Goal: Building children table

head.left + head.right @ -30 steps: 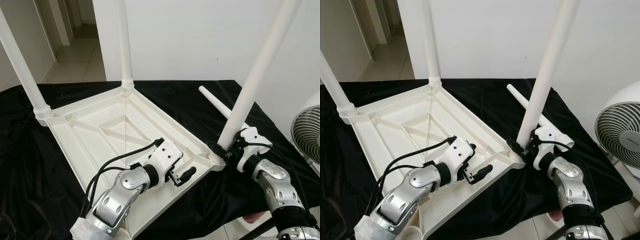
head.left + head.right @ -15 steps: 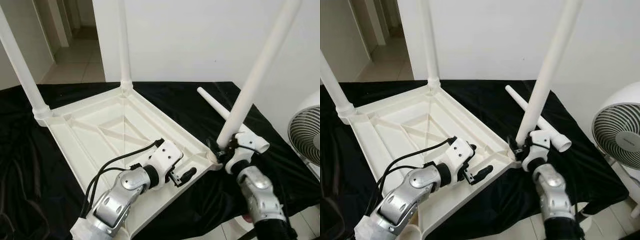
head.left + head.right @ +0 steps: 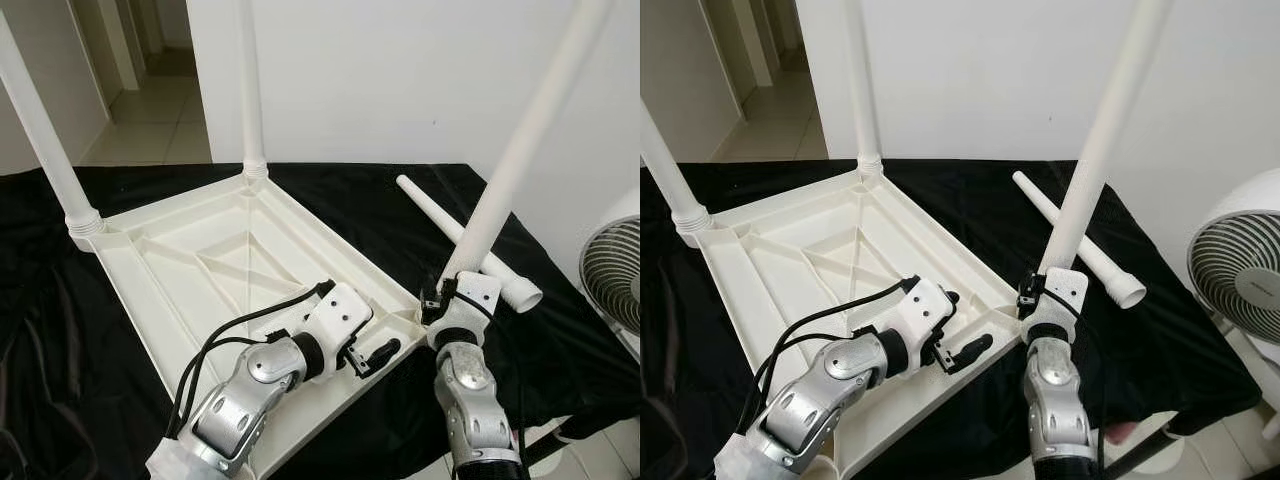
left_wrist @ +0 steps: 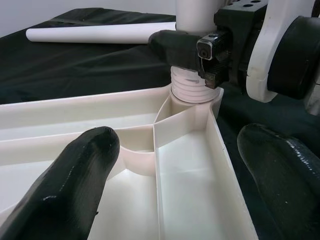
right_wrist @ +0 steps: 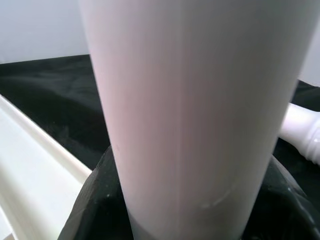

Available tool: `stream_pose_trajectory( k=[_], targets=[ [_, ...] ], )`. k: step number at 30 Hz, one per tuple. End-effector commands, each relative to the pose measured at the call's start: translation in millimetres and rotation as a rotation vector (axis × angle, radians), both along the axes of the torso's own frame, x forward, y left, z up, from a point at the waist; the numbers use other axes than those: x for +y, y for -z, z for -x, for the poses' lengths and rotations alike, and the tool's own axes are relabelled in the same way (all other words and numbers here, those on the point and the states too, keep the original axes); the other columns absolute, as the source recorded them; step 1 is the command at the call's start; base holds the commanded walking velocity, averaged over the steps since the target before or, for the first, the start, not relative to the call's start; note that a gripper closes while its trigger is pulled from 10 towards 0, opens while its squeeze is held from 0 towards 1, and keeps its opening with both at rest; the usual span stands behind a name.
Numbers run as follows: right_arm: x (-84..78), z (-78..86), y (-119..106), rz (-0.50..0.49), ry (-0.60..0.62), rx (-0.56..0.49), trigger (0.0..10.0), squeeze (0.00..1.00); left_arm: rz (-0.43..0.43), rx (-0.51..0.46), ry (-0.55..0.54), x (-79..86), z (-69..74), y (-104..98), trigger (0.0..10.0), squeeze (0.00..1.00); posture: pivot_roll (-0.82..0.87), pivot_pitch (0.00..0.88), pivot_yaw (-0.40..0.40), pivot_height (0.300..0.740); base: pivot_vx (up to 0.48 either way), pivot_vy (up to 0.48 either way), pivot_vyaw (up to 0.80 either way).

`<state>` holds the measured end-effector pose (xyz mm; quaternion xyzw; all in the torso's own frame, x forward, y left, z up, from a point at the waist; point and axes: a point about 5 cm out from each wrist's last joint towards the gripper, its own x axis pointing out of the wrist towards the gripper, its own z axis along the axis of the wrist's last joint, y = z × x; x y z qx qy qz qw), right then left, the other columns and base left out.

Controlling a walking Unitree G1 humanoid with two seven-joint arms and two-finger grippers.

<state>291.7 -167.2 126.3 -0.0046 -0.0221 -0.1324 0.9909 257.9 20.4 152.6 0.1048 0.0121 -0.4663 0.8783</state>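
we count one white tabletop point(image 3: 200, 270), lying upside down on one black cloth point(image 3: 360, 205). three legs stand screwed into its corners: one at the far left point(image 3: 40, 130), one at the far middle point(image 3: 250, 90) and one at the near right point(image 3: 520, 150). a fourth, loose leg point(image 3: 465, 240) lies on the cloth to the right, which makes four legs in all. we see one white fan point(image 3: 1240, 270) at the right edge. two grippers are present, the left gripper point(image 3: 385, 352) and the right gripper point(image 3: 432, 298).
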Motion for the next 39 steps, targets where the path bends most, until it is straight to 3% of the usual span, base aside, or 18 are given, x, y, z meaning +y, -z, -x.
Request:
stream_pose_trajectory(
  k=[1, 5, 6, 7, 11, 15, 17, 20, 23, 27, 31, 38, 39],
  targets=[
    [-8.9, 6.1, 21.5, -0.017, 0.063, 0.114, 10.0, 0.00, -0.007, 0.016, 0.045, -1.3, 2.2, 4.2, 10.0, 0.00, 0.00, 0.000, -0.005, 0.740, 0.000, 0.000, 0.00],
    [-10.2, 4.3, 18.8, -0.017, 0.056, 0.102, 10.0, 0.00, -0.010, 0.013, 0.045, -0.6, 1.5, 4.0, 10.0, 0.00, 0.00, 0.000, -0.010, 0.740, 0.000, 0.000, 0.00],
    [-8.3, 3.9, 17.2, -0.026, 0.044, 0.088, 10.0, 0.57, -0.012, 0.011, 0.041, 0.2, 0.7, 3.8, 10.0, 0.00, 0.00, 0.000, -0.010, 0.740, 0.000, 0.000, 0.00],
    [-4.8, 3.5, 14.3, -0.040, 0.015, 0.063, 10.0, 1.00, -0.012, 0.008, 0.037, 0.8, 0.0, 3.4, 10.0, 0.00, 0.01, 0.000, -0.012, 0.740, 0.000, 0.000, 0.00],
    [1.0, 2.7, 8.3, -0.071, -0.021, 0.023, 10.0, 1.00, -0.011, 0.006, 0.030, 1.2, -0.6, 3.0, 10.0, 0.00, 0.01, 0.000, -0.016, 0.740, 0.000, 0.000, 0.00],
    [3.1, -1.3, -10.6, -0.116, -0.165, -0.101, 10.0, 1.00, -0.008, 0.005, 0.022, 1.1, -0.7, 2.8, 10.0, 0.00, 0.01, 0.000, -0.022, 0.740, 0.000, 0.000, 0.00],
    [-4.4, -7.0, -23.6, -0.071, -0.370, -0.131, 10.0, 0.00, -0.003, 0.007, 0.017, 0.8, -0.6, 2.8, 10.0, 0.00, 0.01, 0.000, -0.026, 0.740, 0.000, 0.000, 0.00],
    [-9.5, -8.8, -27.5, -0.034, -0.431, -0.132, 10.0, 0.00, -0.002, 0.007, 0.015, 0.7, -0.7, 2.8, 10.0, 0.00, 0.01, 0.000, -0.027, 0.740, 0.000, 0.000, 0.00],
    [-31.2, -14.1, -29.6, 0.100, -0.622, -0.062, 10.0, 0.00, -0.001, 0.006, 0.011, 1.4, -1.4, 2.4, 10.0, 0.00, 0.00, 0.000, -0.027, 0.740, 0.000, 0.000, 0.00],
    [-32.6, -14.3, -28.6, 0.114, -0.640, -0.054, 10.0, 0.00, -0.001, 0.005, 0.011, 1.4, -1.6, 2.4, 10.0, 0.00, 0.00, 0.000, -0.027, 0.740, 0.000, 0.000, 0.00],
    [-38.3, -12.4, -10.4, 0.163, -0.778, 0.068, 10.0, 0.00, -0.003, -0.003, 0.002, 3.7, -4.2, 0.0, 10.0, 0.00, 0.01, 0.000, -0.027, 0.740, 0.000, 0.000, 0.00],
    [-41.8, -6.9, -0.2, 0.178, -0.869, 0.128, 10.0, 0.00, -0.002, -0.005, -0.007, 5.5, -5.9, -1.1, 10.0, 0.00, 0.01, 0.000, -0.022, 0.740, 0.000, 0.000, 0.00],
    [-44.7, -7.9, -0.1, 0.186, -0.868, 0.126, 4.3, 0.00, -0.001, -0.005, -0.007, 5.6, -6.1, -1.3, 10.0, 0.00, 0.01, 0.000, -0.019, 0.740, 0.000, 0.000, 0.00]
  ],
)
